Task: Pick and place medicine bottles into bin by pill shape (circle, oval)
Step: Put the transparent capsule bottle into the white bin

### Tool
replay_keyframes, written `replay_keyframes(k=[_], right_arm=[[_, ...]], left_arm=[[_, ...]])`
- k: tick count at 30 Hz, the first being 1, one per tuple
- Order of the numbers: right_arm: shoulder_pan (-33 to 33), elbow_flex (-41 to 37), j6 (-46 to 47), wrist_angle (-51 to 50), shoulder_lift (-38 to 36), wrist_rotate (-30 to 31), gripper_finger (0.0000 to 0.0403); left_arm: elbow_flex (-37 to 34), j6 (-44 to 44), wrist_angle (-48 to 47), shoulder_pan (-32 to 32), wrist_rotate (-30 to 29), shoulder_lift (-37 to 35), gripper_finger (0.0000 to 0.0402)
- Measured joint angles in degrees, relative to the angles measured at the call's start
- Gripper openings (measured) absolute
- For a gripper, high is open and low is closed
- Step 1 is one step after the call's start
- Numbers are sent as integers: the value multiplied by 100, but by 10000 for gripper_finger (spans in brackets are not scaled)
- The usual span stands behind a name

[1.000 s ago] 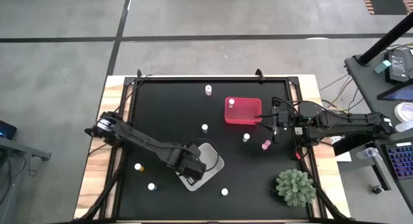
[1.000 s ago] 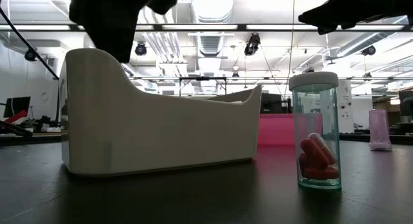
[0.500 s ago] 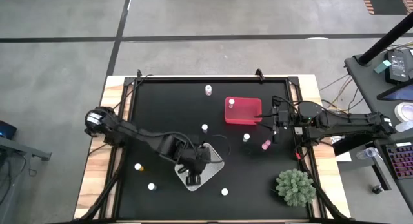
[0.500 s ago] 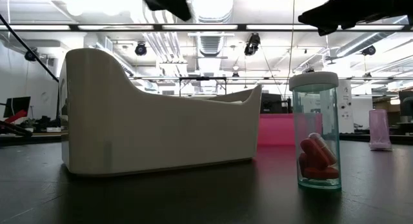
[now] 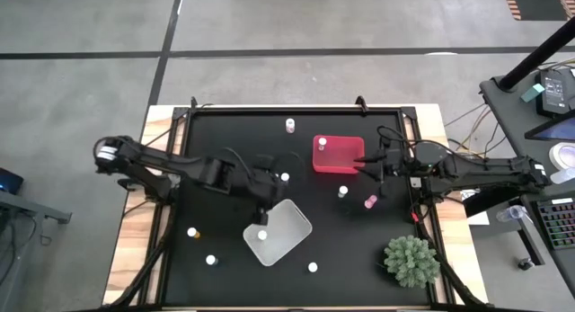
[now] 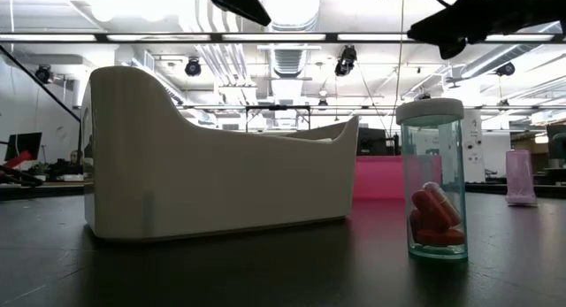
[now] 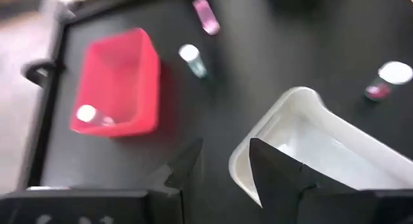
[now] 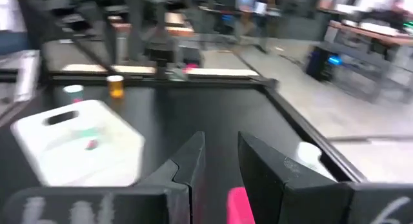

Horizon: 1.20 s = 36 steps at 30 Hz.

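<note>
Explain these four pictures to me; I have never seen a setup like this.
Two dark robot arms work at a black table. One picture looks straight down, one looks level across the table, and one comes from each arm's wrist. The left gripper is beside the white bin, which holds one bottle. The right gripper is beside the pink bin; its fingers stand slightly apart and hold nothing. Small capped medicine bottles stand scattered, with a spiky green plant in a corner.
</note>
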Motion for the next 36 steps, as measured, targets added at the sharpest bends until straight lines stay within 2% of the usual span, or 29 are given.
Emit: replay_keyframes(k=[6,10,15,19,28,36], right_arm=[[-2,283,-11,90,462,635,79],[-3,714,-47,93,1019,663,68],[-2,1300,-217,52,1825,660,57],[-2,1843,-243,-77,2446,661,51],[-122,3252,-308,-669,3717,662,43],[-500,4490,-472,-1293,4852,661,43]], left_arm=[[-1453,828,2013,474,3,-819,78],[-2268,1194,3282,714,-6,-1225,62],[-3065,1694,4396,818,-14,-1738,44],[-3507,1850,4847,821,-16,-2324,30],[-4319,1929,5002,858,-32,-3430,17],[-4481,2322,5016,895,-306,-3897,17]])
